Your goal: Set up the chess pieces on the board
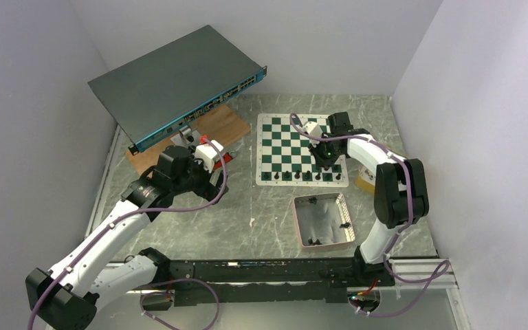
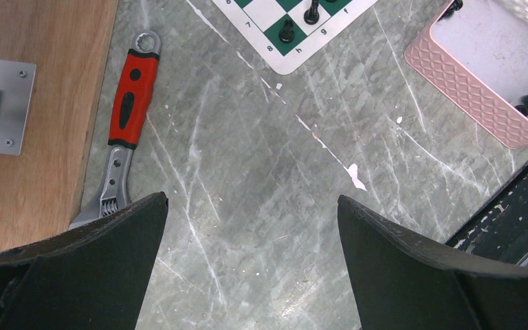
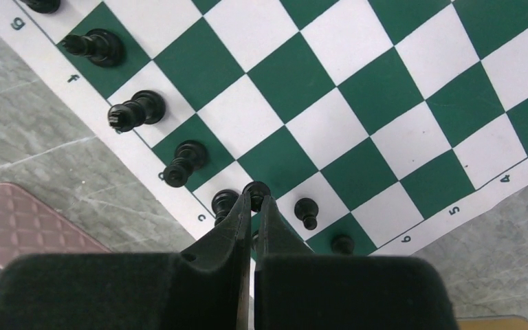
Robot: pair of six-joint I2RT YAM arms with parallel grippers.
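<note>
While our right gripper (image 3: 255,201) pinches a black chess piece (image 3: 256,186) at the board's (image 3: 357,124) lettered edge, our left gripper (image 2: 251,203) hangs wide open and empty above the bench (image 2: 247,137).

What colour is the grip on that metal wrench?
Metal wrench grip: red with a black inset, clearest in the left wrist view.

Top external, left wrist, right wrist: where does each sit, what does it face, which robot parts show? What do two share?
Top external: high behind the robot, facing down at the board; left arm, right arm show.
Left wrist: facing down at table, wrench, tray; open left claw shows.
Right wrist: close over the board; right claw shut on a piece.
Shared: all three show the board.
</note>
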